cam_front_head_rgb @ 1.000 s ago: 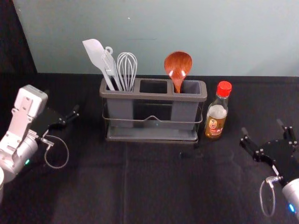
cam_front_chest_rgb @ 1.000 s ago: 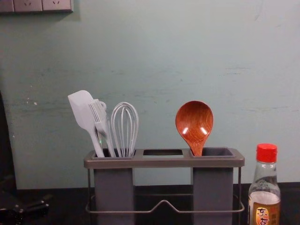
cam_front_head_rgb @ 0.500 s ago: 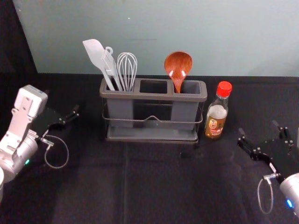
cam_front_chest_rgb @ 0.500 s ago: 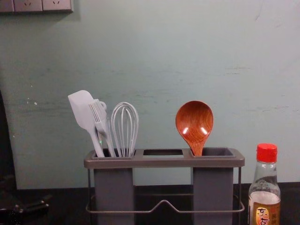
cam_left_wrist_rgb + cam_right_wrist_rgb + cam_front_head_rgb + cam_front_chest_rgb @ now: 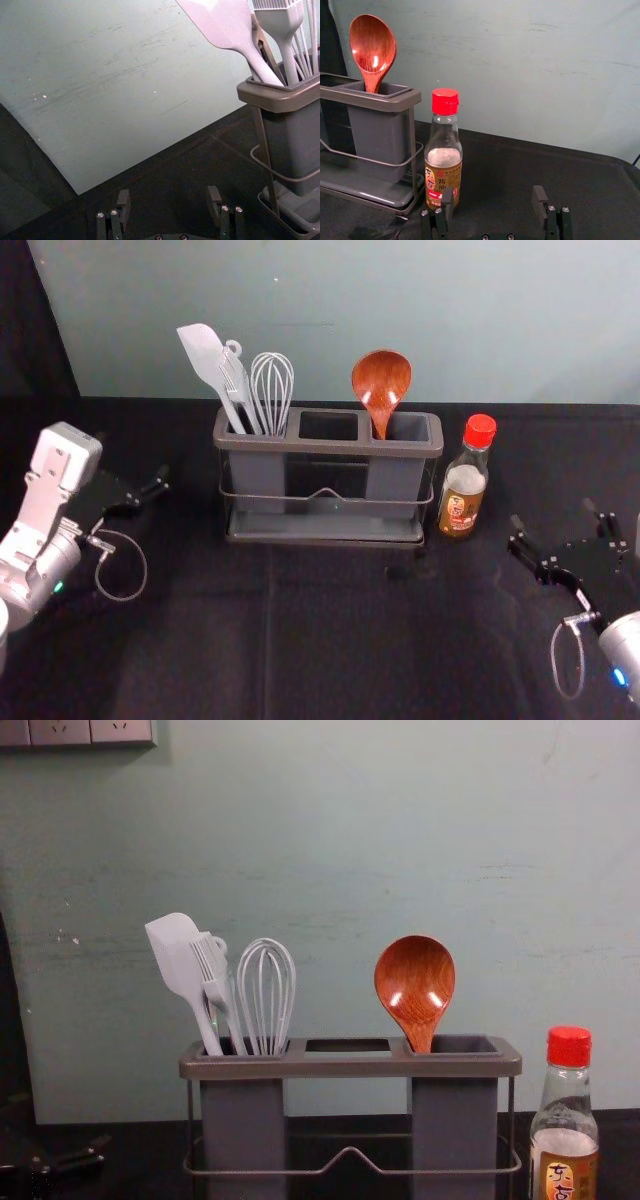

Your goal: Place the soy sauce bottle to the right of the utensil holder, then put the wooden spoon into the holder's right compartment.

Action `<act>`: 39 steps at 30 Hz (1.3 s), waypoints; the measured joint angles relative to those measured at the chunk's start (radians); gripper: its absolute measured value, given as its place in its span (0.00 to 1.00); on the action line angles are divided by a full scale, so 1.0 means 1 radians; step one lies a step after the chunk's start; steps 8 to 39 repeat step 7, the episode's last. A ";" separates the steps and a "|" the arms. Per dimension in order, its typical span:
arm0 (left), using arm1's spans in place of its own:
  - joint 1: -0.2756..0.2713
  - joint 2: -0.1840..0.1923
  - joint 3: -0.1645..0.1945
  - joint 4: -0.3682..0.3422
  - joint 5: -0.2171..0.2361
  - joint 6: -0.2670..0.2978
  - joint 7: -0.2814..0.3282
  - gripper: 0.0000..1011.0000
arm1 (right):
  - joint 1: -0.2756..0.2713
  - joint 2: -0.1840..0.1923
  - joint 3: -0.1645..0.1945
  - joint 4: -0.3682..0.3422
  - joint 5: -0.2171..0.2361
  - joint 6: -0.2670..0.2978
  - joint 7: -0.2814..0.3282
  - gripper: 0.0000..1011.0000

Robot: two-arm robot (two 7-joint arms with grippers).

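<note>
Right gripper (image 5: 494, 194), fingers wide, has edged nearer the bottle (image 5: 464, 485); left gripper (image 5: 169, 192) idles wide at left. Probably slick glass: grasp mid-body.

Pale spatula (image 5: 178, 952), brush (image 5: 211, 966), whisk (image 5: 266, 1000), sockets (image 5: 60, 730)

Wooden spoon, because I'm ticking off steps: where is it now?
In the head view, the wooden spoon stands in the holder's right compartment, left of the soy sauce bottle.

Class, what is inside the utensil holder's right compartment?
The wooden spoon stands in the right compartment, bowl up. Its handle's lower part is hidden by the compartment's wall.
</note>
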 joint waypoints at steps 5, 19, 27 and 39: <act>0.000 0.000 0.000 0.000 0.000 0.000 0.000 0.99 | 0.000 0.000 0.000 -0.001 0.000 0.000 0.000 0.99; 0.000 0.000 0.000 0.000 0.000 0.000 0.000 0.99 | -0.001 0.001 0.000 -0.001 0.001 0.000 0.000 0.99; 0.000 0.000 0.000 0.000 0.000 0.000 0.000 0.99 | -0.001 0.001 0.000 -0.001 0.001 0.000 0.000 0.99; 0.000 0.000 0.000 0.000 0.000 0.000 0.000 0.99 | -0.001 0.001 0.000 -0.001 0.001 0.000 0.000 0.99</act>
